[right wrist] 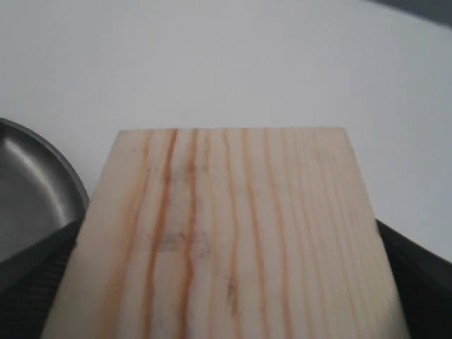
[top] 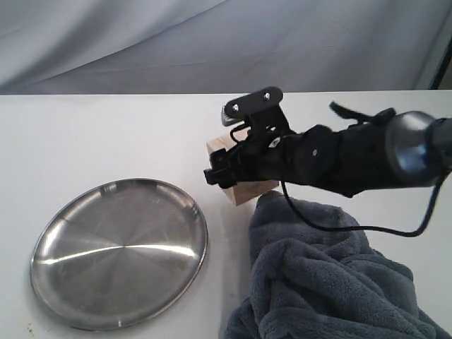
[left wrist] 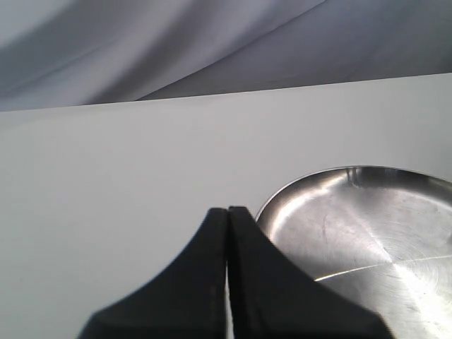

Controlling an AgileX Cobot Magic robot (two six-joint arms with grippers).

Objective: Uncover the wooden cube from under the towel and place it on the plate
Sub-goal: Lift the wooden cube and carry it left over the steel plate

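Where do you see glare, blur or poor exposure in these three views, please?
Exterior view: a bright glare streak crosses the plate; the towel is dark, yet its folds read. Left wrist view: the left gripper is a blurred black foreground shape, and the plate reflects a streak too. Right wrist view: the wooden cube fills the frame, slightly soft, grain legible.

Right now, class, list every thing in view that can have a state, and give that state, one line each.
wooden cube: uncovered, between the fingers of the right gripper; whether held clear of the table unclear
towel: bunched up beside the cube, not covering it
plate: empty, flat on the table
right gripper: astride the cube, a finger on each side; grip unclear
left gripper: shut, holding nothing
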